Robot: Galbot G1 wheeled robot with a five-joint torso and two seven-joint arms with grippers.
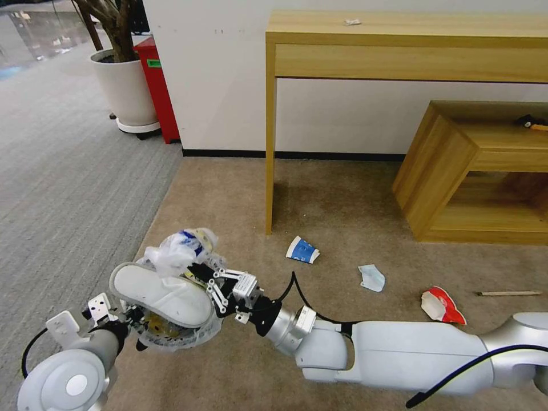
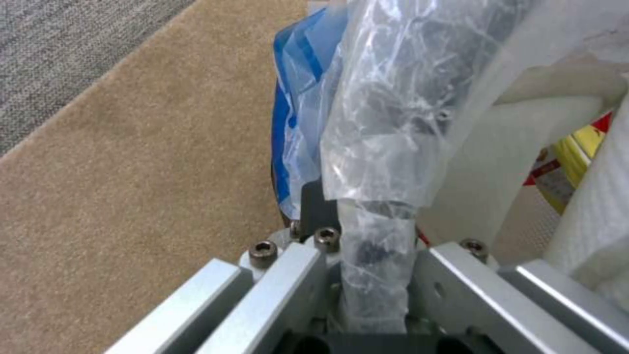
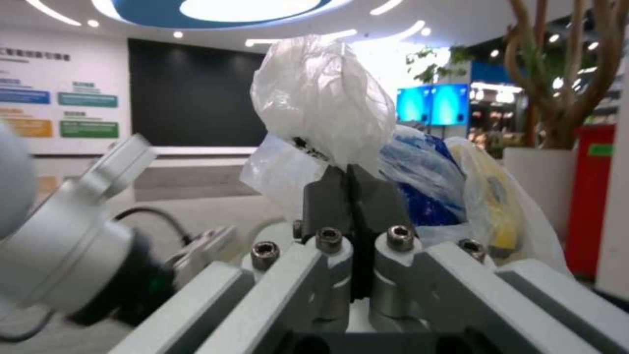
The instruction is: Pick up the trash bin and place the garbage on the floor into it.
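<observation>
- The floor (image 1: 342, 200) was beige short-pile carpet, meeting grey striped carpet (image 1: 63, 171) on the robot's left.
- A blue-white paper cup (image 1: 302, 250) lay tipped near the table leg (image 1: 269, 148).
- A pale blue mask (image 1: 371, 277), what looked like a red-and-white wrapper (image 1: 440, 305) and a wooden stick (image 1: 509, 293) lay farther right.

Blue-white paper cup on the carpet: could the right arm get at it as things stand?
Probably not at once: the right gripper is shut on a white plastic wad over the trash bin. The carpet around the cup lies open.
</observation>
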